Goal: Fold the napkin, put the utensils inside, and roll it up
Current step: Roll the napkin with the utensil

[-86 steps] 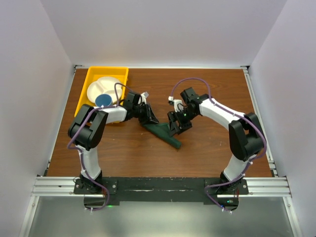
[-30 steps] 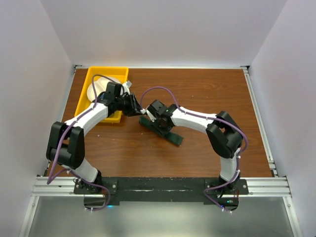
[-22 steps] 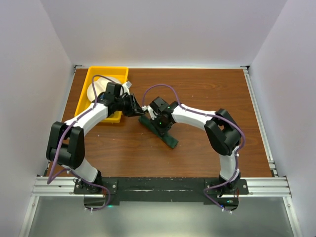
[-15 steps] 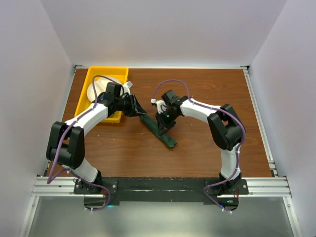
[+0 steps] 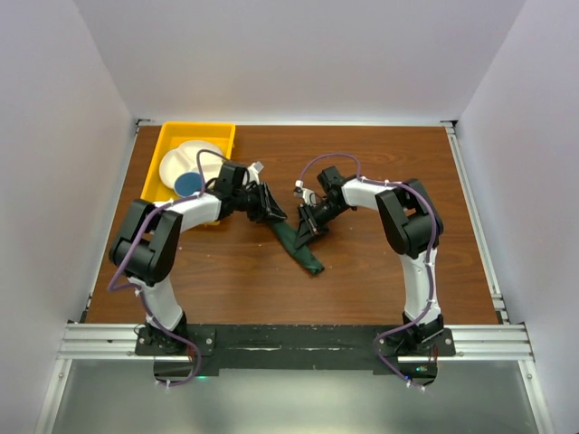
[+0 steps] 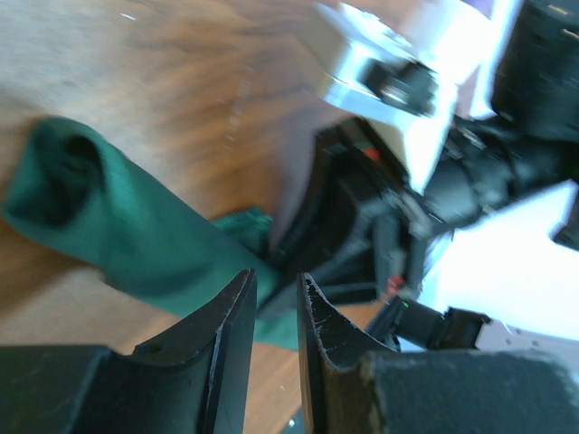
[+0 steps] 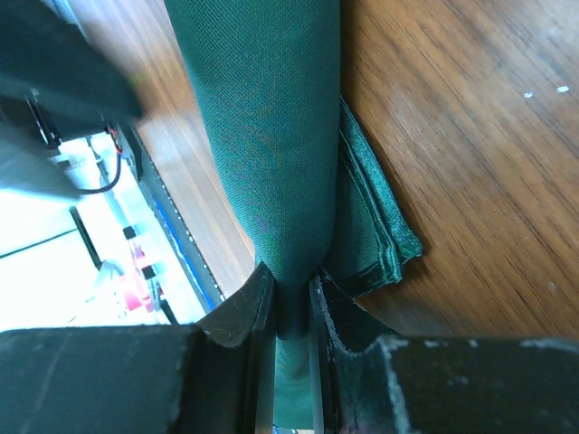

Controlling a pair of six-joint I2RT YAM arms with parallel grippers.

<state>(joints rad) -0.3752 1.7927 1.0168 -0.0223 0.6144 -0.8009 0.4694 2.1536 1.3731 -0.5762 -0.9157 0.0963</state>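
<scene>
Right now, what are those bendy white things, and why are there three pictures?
They are two robot arms bolted to a brown table. One picture looks down from above. The other two come from small cameras on each arm's wrist, so you see that arm's own fingers up close. On the table lies a dark green napkin, rolled into a tube. The right gripper pinches that roll. The left gripper has its fingers close together right by the roll; I cannot tell if it grips. At the far left corner sits a yellow tray holding a white plate and a blue cup. No cutlery shows in any picture.
</scene>
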